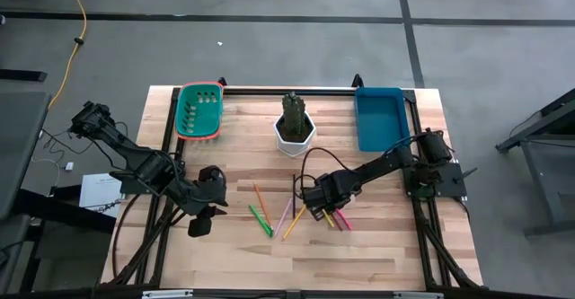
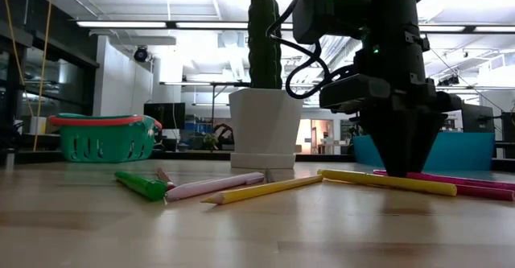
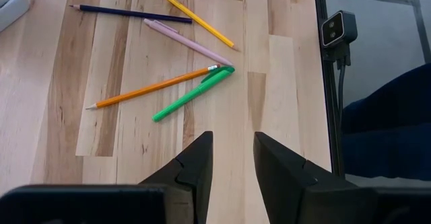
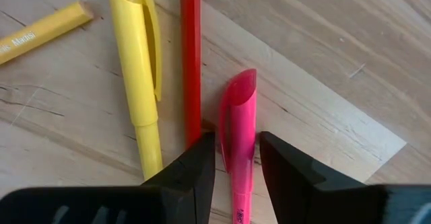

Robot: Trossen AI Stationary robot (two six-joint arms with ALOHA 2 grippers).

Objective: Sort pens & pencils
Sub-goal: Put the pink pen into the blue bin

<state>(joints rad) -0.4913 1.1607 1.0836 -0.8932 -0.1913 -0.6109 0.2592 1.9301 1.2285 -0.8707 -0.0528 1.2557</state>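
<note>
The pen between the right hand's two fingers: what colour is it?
Bright pink, clearest in the right wrist view, with the right hand straddling it.

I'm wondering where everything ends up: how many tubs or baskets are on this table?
2. A green basket sits at the back left and a blue tray at the back right. The white pot between them holds a cactus. None seems hidden.

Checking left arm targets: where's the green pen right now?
High view: the green pen lies front-centre on the table, beside the orange pencil, just right of the left gripper.
</note>
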